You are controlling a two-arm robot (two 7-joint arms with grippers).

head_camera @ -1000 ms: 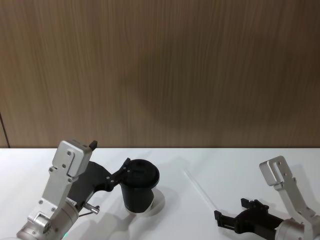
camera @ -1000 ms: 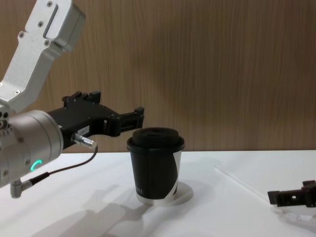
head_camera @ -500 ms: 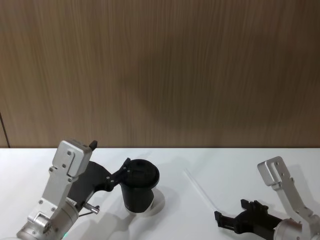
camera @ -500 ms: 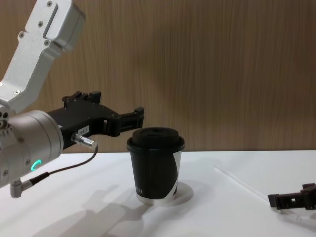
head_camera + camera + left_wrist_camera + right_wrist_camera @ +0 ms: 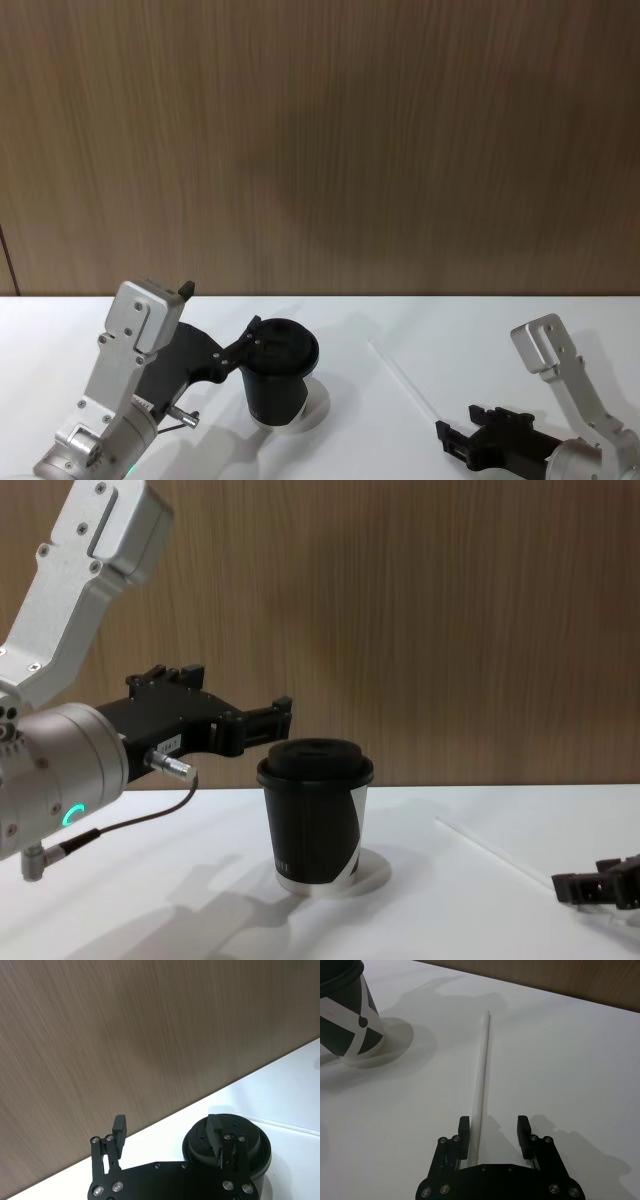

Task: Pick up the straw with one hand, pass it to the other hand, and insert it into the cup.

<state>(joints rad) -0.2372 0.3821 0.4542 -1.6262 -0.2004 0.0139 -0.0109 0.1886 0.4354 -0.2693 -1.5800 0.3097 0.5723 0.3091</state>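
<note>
**Right gripper straddles the straw's near end, off-centre**

The right gripper (image 5: 493, 1131), all black, sits low over the table (image 5: 580, 1060) with its fingers spread. The straw (image 5: 481, 1075) runs between them, hard by one finger and well clear of the other. That offset is the main risk: as the jaws close, the nearer finger would probably shove the round, slick tube sideways, and it could roll out or twist. A grip this close to the end would also leave a long free length that could sag or swing at the handover. Squeezing too hard could flatten the thin wall.

The left gripper (image 5: 262, 720), on its thick silver wrist, hangs spread just above the cup's lid. A careless swing there could tip the cup.

The table is white, smooth and matte. The cup (image 5: 315, 825) is tapered black paper with a domed black lid and a slanted white patch, and it stands upright left of the straw. The straw is white plastic, thin and straight, and lies flat.
</note>
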